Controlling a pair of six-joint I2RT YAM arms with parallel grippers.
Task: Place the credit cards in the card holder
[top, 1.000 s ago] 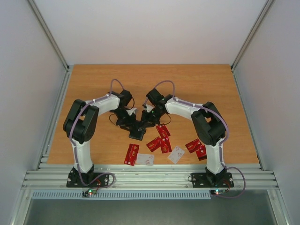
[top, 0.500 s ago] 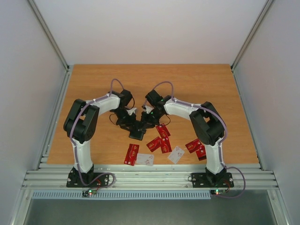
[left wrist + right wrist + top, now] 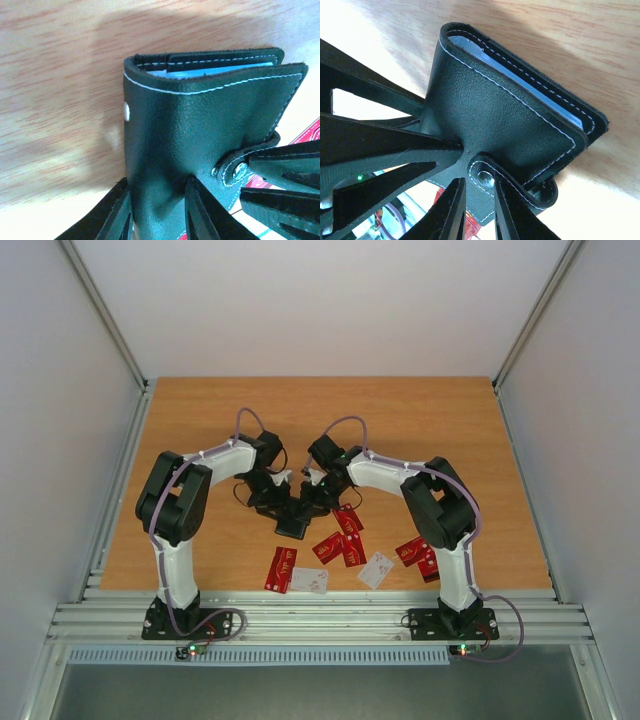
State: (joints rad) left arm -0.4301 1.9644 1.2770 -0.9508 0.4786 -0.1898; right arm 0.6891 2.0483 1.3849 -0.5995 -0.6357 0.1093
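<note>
Credit cards [image 3: 350,550] just beside card holder [image 3: 292,528]

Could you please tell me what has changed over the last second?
The right arm has edged slightly left, toward the left arm; the right claw still pinches the card holder at its snap tab. The left claw still grips its cover. The holder and the credit cards have not moved.

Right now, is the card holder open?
No, the card holder is folded shut in the right wrist view, its snap tab lying unfastened across the covers.
</note>
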